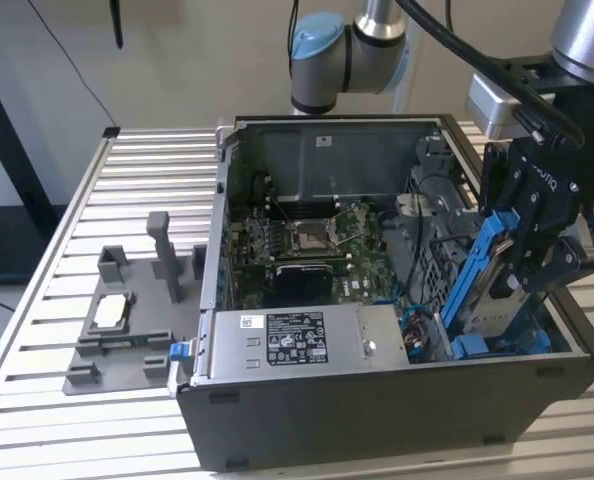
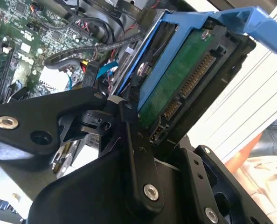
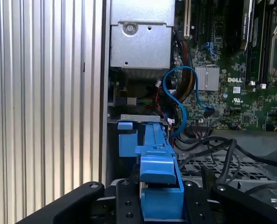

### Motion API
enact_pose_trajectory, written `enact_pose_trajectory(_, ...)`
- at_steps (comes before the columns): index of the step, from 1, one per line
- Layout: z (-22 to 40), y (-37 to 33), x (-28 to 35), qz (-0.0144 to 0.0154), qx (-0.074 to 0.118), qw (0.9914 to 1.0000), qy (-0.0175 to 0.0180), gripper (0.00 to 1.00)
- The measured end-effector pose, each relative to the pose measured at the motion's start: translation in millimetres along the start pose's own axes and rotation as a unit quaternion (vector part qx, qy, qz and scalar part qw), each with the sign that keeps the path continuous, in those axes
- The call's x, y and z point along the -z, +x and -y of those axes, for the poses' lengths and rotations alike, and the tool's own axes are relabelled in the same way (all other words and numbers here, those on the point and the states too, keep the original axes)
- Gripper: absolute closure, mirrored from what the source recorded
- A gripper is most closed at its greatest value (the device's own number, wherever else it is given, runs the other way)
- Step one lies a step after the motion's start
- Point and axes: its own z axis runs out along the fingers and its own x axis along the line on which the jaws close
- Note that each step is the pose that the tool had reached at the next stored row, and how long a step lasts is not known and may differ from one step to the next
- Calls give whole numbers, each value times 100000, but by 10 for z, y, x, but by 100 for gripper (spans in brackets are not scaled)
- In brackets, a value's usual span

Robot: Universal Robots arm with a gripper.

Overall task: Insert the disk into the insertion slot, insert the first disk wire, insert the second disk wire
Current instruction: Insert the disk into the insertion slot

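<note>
Our tool (image 1: 532,270) is closed on the disk (image 1: 474,285), which stands tilted, its lower end at the insertion slot (image 1: 497,347), perhaps already inside; we should keep it square to the slot while lowering

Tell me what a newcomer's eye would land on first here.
The flat rectangular disk in its bright blue plastic frame stands tilted at the exterior view's right, clamped in the black gripper, its lower end inside the open dark grey metal computer case. The green motherboard lies in the case's middle, with a grey power-supply box along the near wall.
</note>
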Motion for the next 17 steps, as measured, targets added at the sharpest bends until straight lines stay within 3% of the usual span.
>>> enact_pose_trajectory(14,0,-23,-3,74,-1,100000,1,66)
enact_pose_trajectory(15,1,-23,-2,70,-2,100000,0,59)
enact_pose_trajectory(17,0,-23,-2,67,-5,100000,0,59)
